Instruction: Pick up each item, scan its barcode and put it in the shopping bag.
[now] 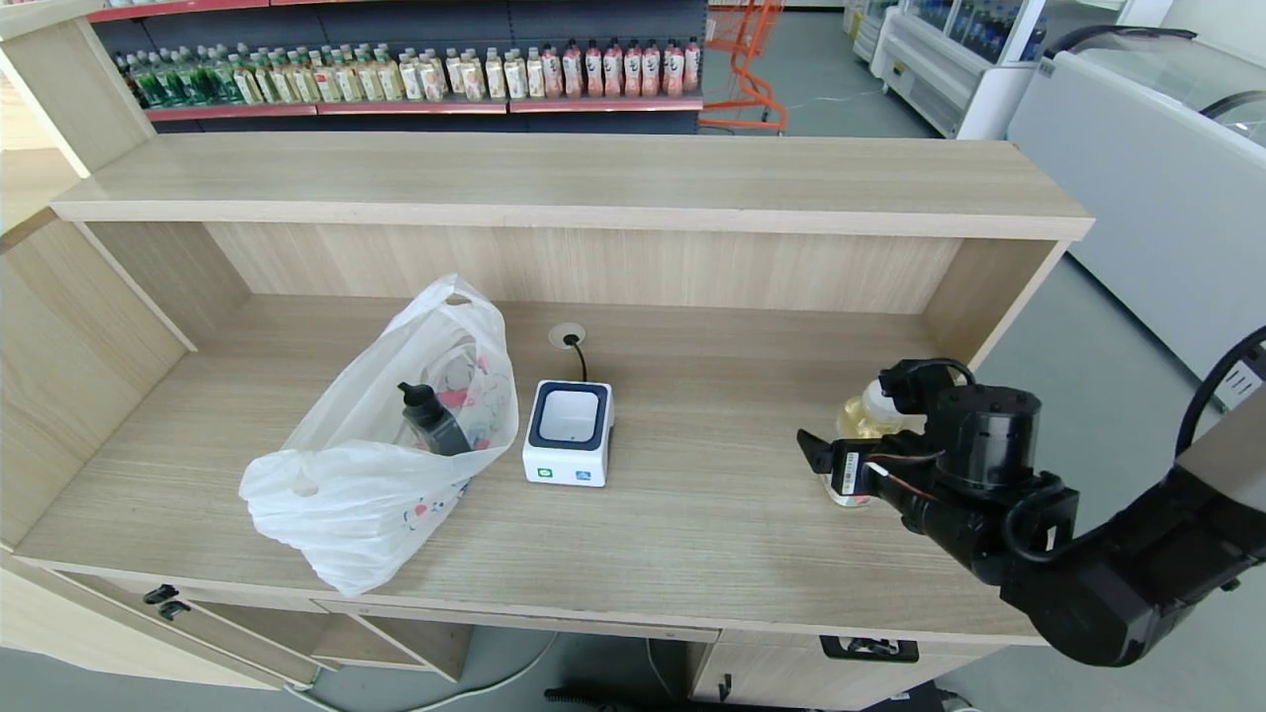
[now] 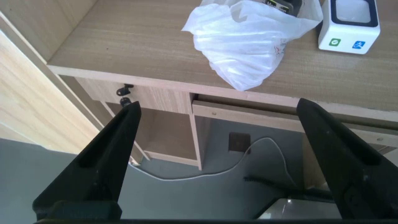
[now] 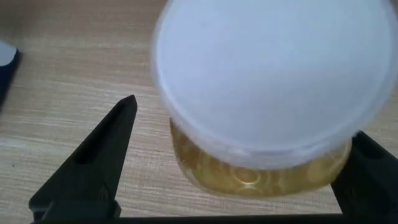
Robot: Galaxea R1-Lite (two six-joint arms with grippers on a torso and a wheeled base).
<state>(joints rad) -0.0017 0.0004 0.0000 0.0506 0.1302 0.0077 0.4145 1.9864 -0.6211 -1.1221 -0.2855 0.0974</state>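
Observation:
A jar of yellow liquid with a white lid stands on the right side of the wooden counter. My right gripper is open with one finger on each side of the jar; a gap shows between one finger and the glass. A white shopping bag lies on the left of the counter with a dark bottle inside. The barcode scanner sits beside the bag. My left gripper hangs open higher than the counter's front edge, holding nothing.
The counter has a raised back wall and top ledge, with side walls left and right. The scanner's cable runs to a hole behind it. Shelves of drinks and freezers stand in the room beyond.

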